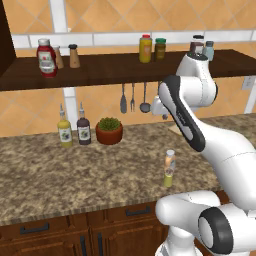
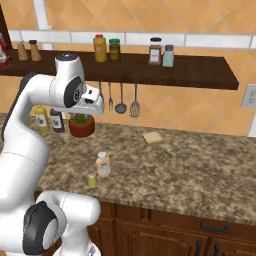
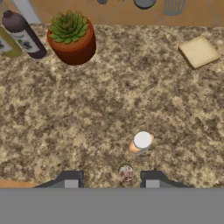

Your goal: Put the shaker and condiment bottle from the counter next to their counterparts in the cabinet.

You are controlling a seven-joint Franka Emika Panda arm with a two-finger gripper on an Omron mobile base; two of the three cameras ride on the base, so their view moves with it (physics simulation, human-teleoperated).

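My end effector hangs high above the table, looking straight down, its two tips spread apart and grasping nothing; the shaker sits between those tips in the hand view, directly beneath me, upright, so its long axis runs along my line of approach; the peach bottle stands just beside it, a little farther from the table's front edge, also upright; in the right base view both stand together near the front edge, the shaker on the near side of the bottle; the shelf with the ketchup runs along the wall above; I judge a plain descent, with the tips already spread, would meet the shaker first.
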